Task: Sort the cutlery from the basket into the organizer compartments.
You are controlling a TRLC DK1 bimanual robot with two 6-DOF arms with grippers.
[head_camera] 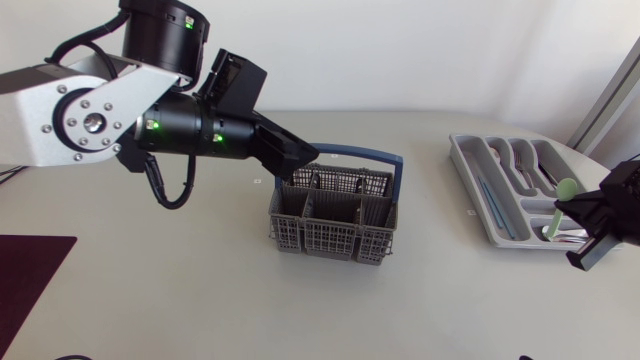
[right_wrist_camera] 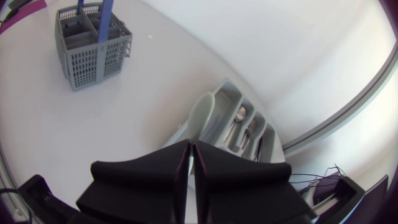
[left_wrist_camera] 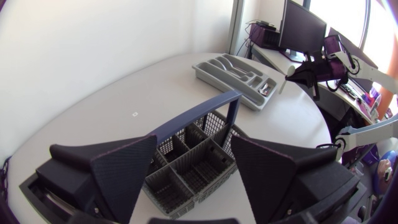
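Right wrist view gives us the relation that counts. Our right pincer has its two fingers pressed together on the handle of a pale green spoon. The spoon's bowl sticks out ahead of the fingertips, toward the organizer. The organizer lies just ahead of and below that bowl, with its troughs side by side. As far as we can judge, they run roughly along the spoon's long axis rather than across it. Metal pieces lie in two of the middle troughs, and we cannot tell which trough the spoon hangs over. In the head view the spoon stands steeply tilted, bowl uppermost, at the organizer's near end on the right of the counter, where the right arm comes in. We reckon the coming move is a lowering into a free trough, with the handle tipped flatter so the spoon lies along the trough and does not bridge a divider. Our left pincer hangs above the basket, fingers wide apart with nothing between them, well apart from the organizer. The basket cells we can see look bare. So the right arm is much the nearer to the organizer, and placing the spoon falls to it.
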